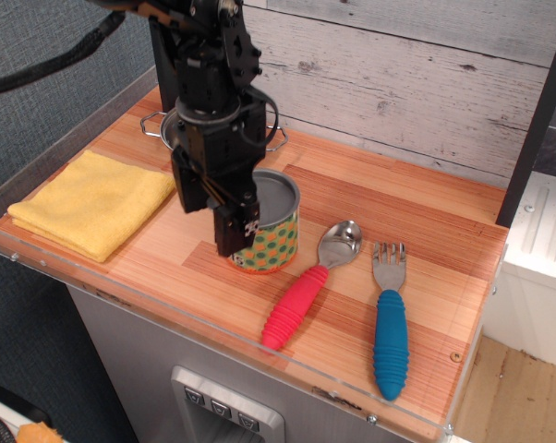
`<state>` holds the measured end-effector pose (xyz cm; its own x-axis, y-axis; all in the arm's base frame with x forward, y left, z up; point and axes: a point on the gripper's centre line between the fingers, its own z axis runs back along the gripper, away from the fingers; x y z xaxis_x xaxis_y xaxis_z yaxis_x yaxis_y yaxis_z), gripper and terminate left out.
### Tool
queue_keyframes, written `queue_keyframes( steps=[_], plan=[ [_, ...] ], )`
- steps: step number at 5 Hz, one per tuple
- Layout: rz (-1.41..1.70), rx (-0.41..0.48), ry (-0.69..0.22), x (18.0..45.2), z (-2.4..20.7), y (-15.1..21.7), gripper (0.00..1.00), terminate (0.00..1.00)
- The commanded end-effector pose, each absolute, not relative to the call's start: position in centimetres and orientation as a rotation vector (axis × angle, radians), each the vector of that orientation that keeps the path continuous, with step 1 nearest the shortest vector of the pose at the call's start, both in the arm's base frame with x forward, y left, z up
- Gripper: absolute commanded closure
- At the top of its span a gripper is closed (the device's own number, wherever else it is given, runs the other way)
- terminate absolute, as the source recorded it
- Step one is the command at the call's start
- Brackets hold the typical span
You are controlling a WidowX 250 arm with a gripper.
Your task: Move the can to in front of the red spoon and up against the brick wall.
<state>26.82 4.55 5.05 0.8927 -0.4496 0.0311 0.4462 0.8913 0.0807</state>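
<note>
The can (278,242), with a grey lid and a yellow dotted label, is on the wooden counter (398,208), just left of the bowl of the red spoon (306,288). My gripper (250,220) comes down from above and is open at the can's left rim, with one dark finger (234,231) in front of the label. The other finger is further left. The spoon lies near the front edge with its bowl pointing towards the whitewashed plank wall (398,83). The strip of counter between spoon bowl and wall is bare wood.
A blue-handled fork (390,323) lies right of the spoon. A folded yellow cloth (89,203) lies at the left. A steel pot (276,138) is mostly hidden behind my arm by the wall. A clear plastic rim edges the counter's front and left.
</note>
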Motion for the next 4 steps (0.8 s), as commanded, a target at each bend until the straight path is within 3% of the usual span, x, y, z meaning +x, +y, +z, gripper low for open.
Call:
queue_keyframes(
  steps=[1, 4],
  plan=[
    [-0.45, 0.079, -0.114, 29.0, 6.7, 4.6, 0.0, 0.0],
    [-0.454, 0.067, -0.134, 31.1, 6.9, 4.0, 0.0, 0.0]
  ],
)
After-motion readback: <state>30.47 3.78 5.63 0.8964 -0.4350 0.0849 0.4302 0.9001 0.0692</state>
